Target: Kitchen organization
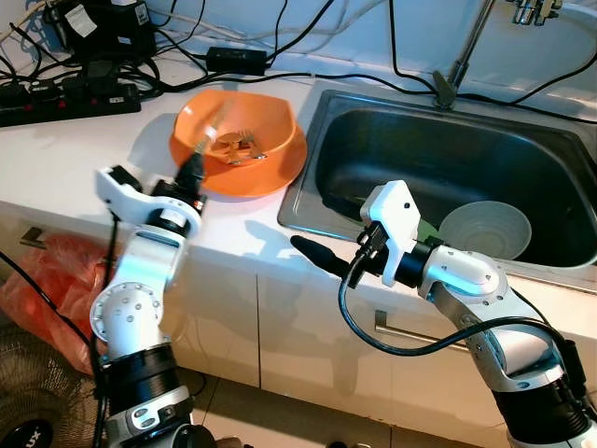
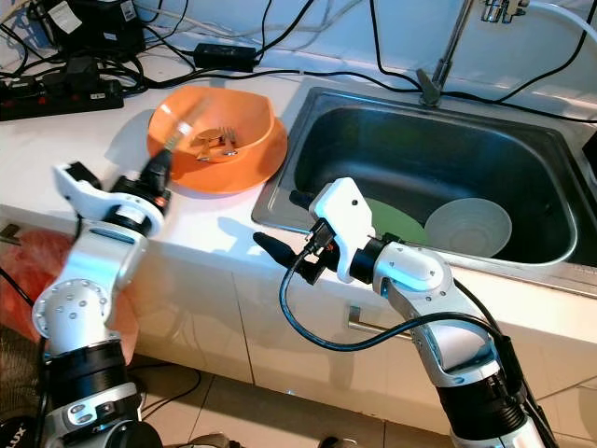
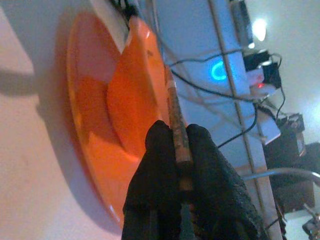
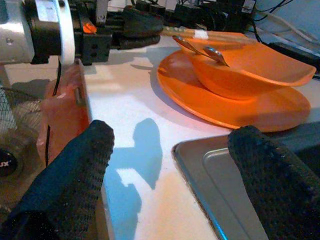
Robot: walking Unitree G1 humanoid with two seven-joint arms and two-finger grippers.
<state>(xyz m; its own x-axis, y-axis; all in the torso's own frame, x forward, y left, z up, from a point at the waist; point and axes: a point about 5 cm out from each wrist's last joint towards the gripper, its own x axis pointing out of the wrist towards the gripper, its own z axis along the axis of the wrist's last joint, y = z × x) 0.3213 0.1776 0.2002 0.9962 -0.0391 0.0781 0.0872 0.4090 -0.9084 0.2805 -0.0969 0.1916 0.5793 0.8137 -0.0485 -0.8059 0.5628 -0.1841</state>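
Observation:
An orange bowl [image 1: 266,121] stands on an orange plate [image 4: 280,112] on the white counter, left of the sink. A metal spoon and fork lie inside the bowl. My left gripper [image 1: 193,173] sits at the bowl's near-left rim, shut on a thin brown chopstick [image 3: 176,107] that slants up over the bowl. My right gripper [image 4: 170,165] is open with nothing between its fingers. It hovers at the counter's front edge, by the sink's near-left corner, and points left toward the bowl.
The steel sink [image 1: 373,121] holds a white bowl [image 1: 485,229] and a green item [image 1: 427,230]. Power strips and cables [image 1: 65,93] crowd the back left of the counter. An orange plastic bag [image 1: 42,280] hangs below the counter at left.

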